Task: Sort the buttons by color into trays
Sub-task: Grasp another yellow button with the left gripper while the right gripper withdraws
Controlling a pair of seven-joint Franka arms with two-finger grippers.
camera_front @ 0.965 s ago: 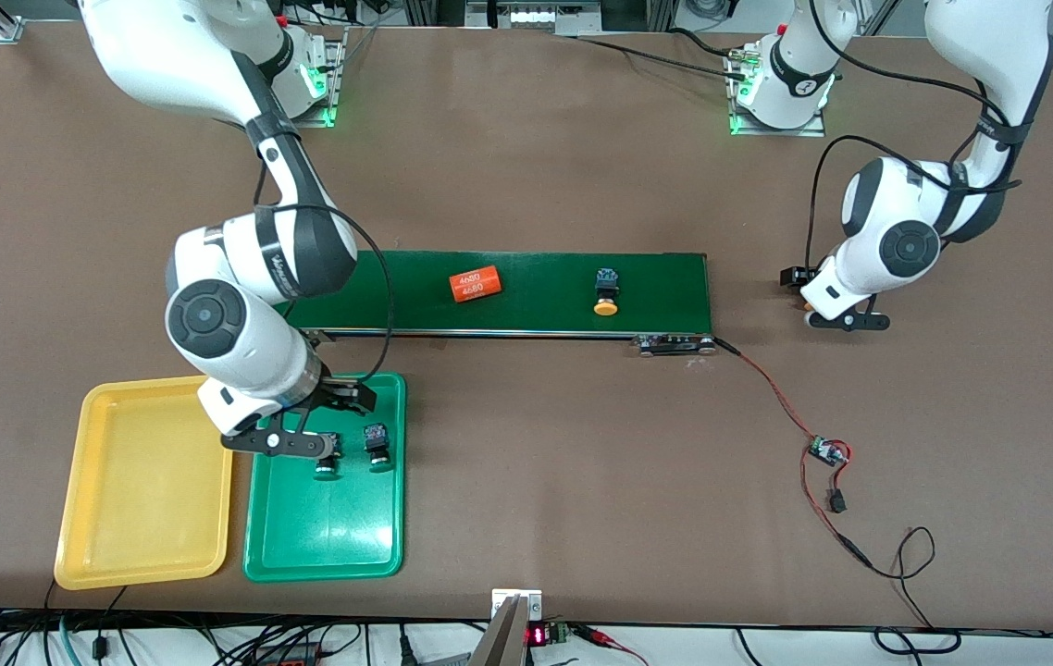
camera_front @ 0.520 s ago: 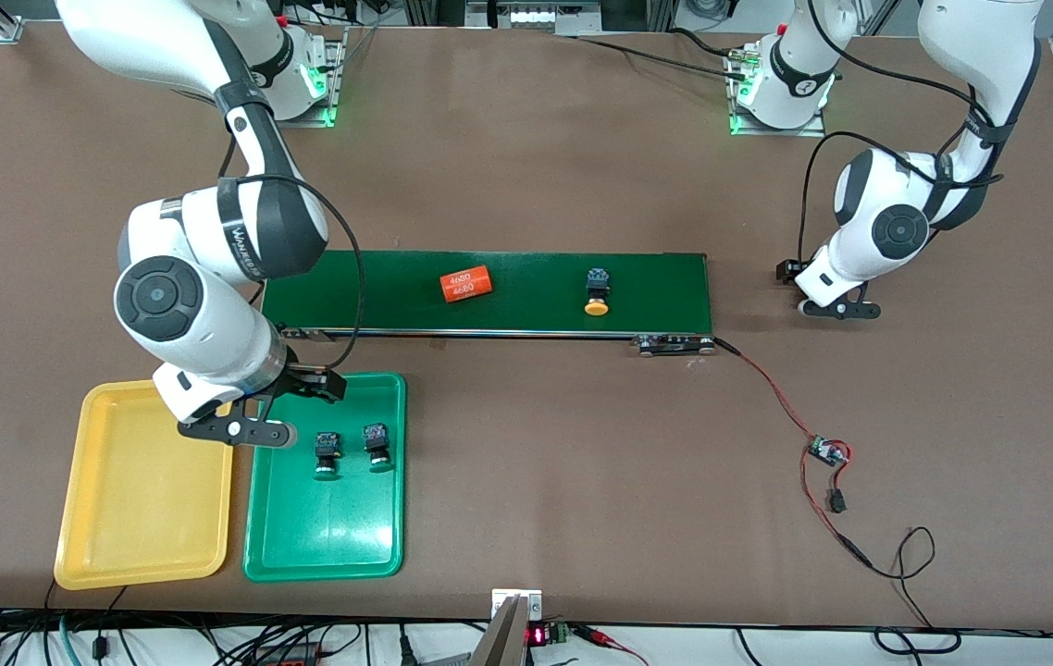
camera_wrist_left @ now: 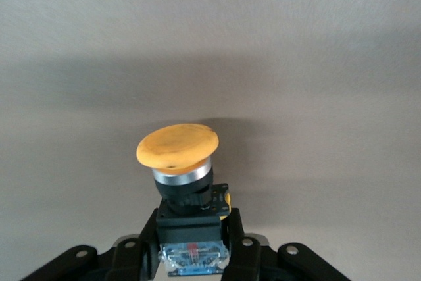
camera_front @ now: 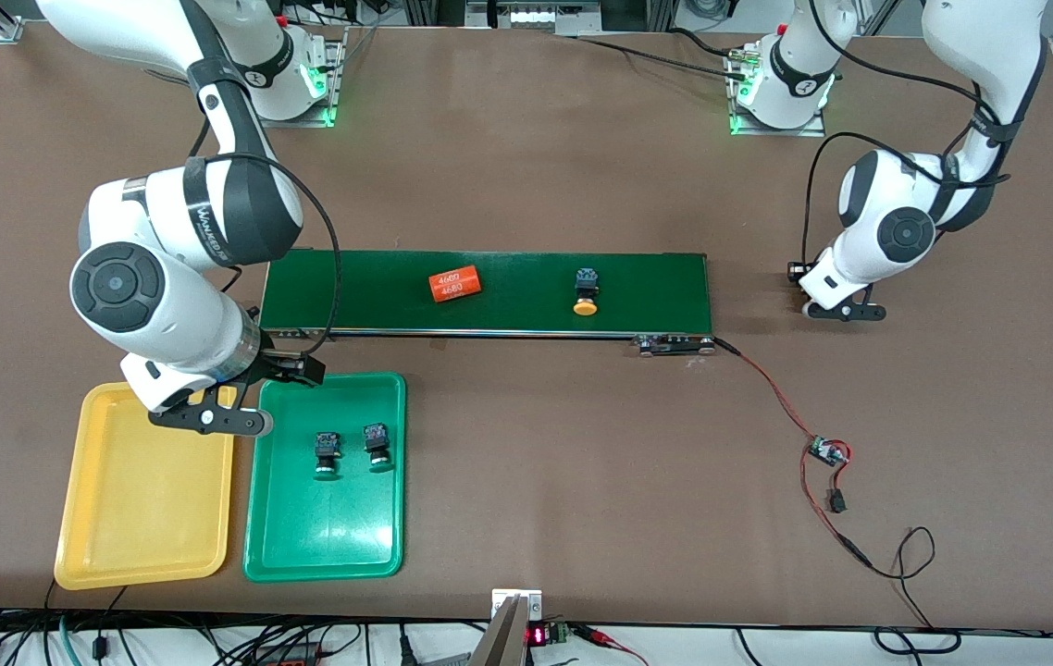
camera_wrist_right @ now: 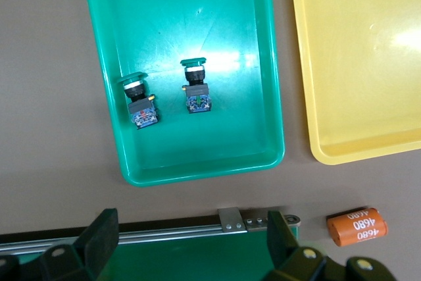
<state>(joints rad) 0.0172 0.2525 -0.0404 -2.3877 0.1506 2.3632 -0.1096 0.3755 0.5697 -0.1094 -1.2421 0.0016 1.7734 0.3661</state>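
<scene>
Shows 2 green-capped buttons (camera_front: 327,455) lying side by side in the green tray (camera_front: 323,555), caps toward the front camera, both released. Leaves the yellow tray (camera_front: 147,499), just beside it toward the right arm's end of the table, without any button.

Places 1 yellow-capped button (camera_front: 585,291) on the conveyor belt (camera_front: 656,287), with an orange cylinder (camera_front: 453,284) (printed 4680, no part of the sort) on the same belt nearer the right arm's end. Finds both carried a little toward that end over the last second.

Catches a 2nd yellow-capped button (camera_wrist_left: 187,182) in the left wrist view, pinched by its dark body between the fingers of the left gripper (camera_front: 836,310). Sets that gripper low over bare table, off the belt's end at the left arm's side (lifted or resting on the table: not to be told).

Marks the main change: left fingers spread wide 1 second ago, now pressed onto the button's body. Finds the right gripper (camera_front: 249,398) spread and empty, withdrawn from above the green-capped buttons to the seam between the 2 trays.

Reads as green half likely finished, and yellow half just begun with a fresh grasp (2 yellow caps owed to the yellow tray).
</scene>
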